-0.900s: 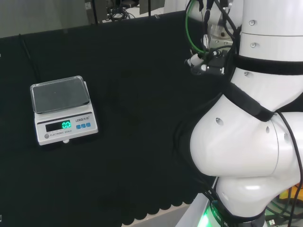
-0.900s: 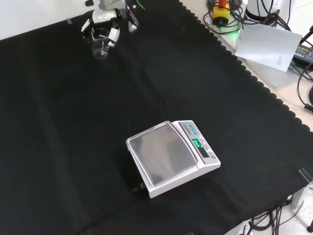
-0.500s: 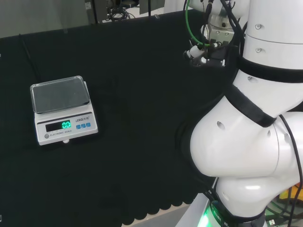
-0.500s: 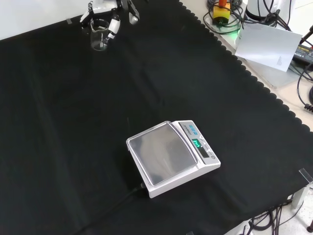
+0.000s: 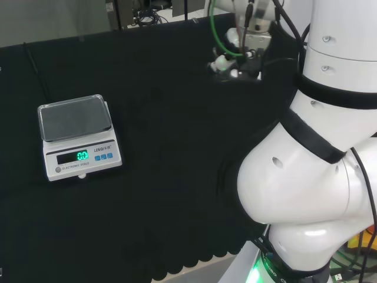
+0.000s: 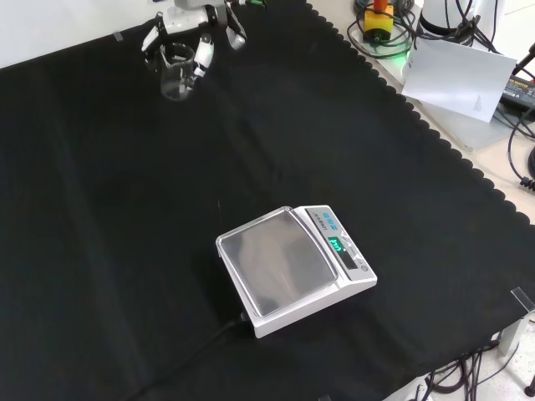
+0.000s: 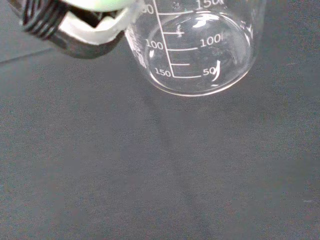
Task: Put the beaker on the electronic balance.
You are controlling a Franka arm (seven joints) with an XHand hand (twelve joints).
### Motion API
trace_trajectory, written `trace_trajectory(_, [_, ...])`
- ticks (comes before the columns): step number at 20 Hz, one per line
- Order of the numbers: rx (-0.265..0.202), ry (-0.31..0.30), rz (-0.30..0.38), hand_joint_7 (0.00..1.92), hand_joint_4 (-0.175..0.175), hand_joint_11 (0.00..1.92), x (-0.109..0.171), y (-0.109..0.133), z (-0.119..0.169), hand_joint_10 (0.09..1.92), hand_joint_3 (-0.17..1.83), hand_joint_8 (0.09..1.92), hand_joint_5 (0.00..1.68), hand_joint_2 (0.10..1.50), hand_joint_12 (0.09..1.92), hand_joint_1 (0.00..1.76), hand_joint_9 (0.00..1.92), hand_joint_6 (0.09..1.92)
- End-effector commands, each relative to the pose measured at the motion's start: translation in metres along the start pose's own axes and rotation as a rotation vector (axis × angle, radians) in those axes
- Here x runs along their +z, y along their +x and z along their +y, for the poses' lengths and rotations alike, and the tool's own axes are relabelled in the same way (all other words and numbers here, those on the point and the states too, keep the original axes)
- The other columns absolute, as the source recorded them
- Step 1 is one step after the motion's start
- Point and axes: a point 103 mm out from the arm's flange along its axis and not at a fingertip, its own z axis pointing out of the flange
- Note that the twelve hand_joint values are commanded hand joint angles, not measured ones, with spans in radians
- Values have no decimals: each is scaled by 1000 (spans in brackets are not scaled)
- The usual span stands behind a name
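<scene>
A clear glass beaker [image 6: 177, 73] hangs above the cloth at the far left of the front view, with the hand [image 6: 191, 33] curled round it. The wrist view shows the beaker [image 7: 200, 50] close up with white graduation marks, empty, and a finger [image 7: 85, 27] against its wall. In the head view the hand [image 5: 234, 59] is at the top centre, left of the white arm. The electronic balance [image 6: 292, 267] stands in the middle of the front view with a bare pan and a lit green display. In the head view the balance [image 5: 78, 137] is at the left.
The balance's black cable [image 6: 192, 351] runs from it toward the cloth's near edge in the front view. A white sheet [image 6: 460, 79] and cables lie beyond the cloth's scalloped right edge. The arm's white links [image 5: 312, 165] stand at the right of the head view.
The hand, holding the beaker, has moved left in the head view, away from the arm's links. In the front view it shifted slightly right and nearer.
</scene>
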Motion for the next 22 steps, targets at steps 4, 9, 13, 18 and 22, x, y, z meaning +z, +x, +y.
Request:
trace_trajectory(4, [-301, 79, -14, 807, -175, 1325, 22, 185, -51, 1285, 645, 1494, 761, 923, 1272, 1210, 1336, 1460])
trace_trajectory(9, [-432, 116, -43, 811, -175, 1326, 40, 276, -84, 1283, 651, 1491, 763, 918, 1269, 1210, 1336, 1458])
trace_trajectory(13, [-511, 135, -63, 813, -175, 1328, 51, 330, -105, 1281, 655, 1488, 766, 915, 1266, 1211, 1335, 1456])
trace_trajectory(18, [-547, 166, -69, 815, -175, 1330, 69, 364, -114, 1279, 658, 1486, 769, 912, 1264, 1212, 1333, 1454])
trace_trajectory(22, [-557, 189, -88, 817, -175, 1331, 83, 375, -113, 1277, 661, 1485, 770, 910, 1262, 1212, 1332, 1453])
